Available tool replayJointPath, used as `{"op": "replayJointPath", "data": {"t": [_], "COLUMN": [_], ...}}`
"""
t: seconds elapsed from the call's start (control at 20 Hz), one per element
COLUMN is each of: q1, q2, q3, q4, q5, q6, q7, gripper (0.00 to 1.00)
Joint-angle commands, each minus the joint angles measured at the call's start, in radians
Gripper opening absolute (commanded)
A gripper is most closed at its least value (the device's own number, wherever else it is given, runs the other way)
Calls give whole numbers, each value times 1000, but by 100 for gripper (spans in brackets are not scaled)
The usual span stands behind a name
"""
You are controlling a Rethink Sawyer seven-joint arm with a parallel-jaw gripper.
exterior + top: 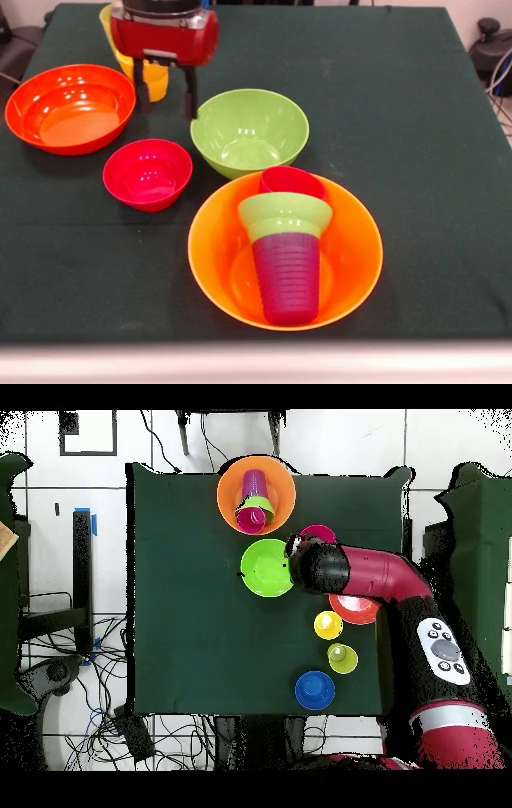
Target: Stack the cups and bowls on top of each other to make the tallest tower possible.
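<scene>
The large yellow-orange bowl [352, 264] [228, 484] stands at the table's front. In it the tower lies tipped over: purple ribbed cup [286, 276] [255, 484], small green bowl [284, 214] [257, 505], red-pink cup [292, 182] [247, 519]. My gripper [168, 98] [296, 549] hangs open and empty at the back left in the front view. It is between the wide orange-red bowl [70, 108] and the large green bowl [250, 130] [266, 567], and behind the small red-pink bowl [148, 172] [318, 534]. The yellow-orange cup [158, 82] [328, 625] stands behind the fingers.
The pale yellow cup [106, 20] [342, 657] stands at the back left edge in the front view. The small blue bowl [314, 690] shows only from overhead, near the robot's base. My arm [370, 579] partly covers the orange-red bowl [358, 610] there.
</scene>
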Motion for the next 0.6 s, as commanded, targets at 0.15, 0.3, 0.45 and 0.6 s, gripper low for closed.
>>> {"op": "replayJointPath", "data": {"t": [0.15, 0.3, 0.45, 0.6], "q1": [47, 80, 161, 212], "q2": [146, 181, 244, 290], "q3": [133, 125, 45, -10], "q4": [-62, -131, -262, -352], "q5": [58, 71, 52, 41], "q6": [122, 151, 222, 255], "q7": [-27, -24, 10, 54], "gripper": [100, 100, 100, 100]}}
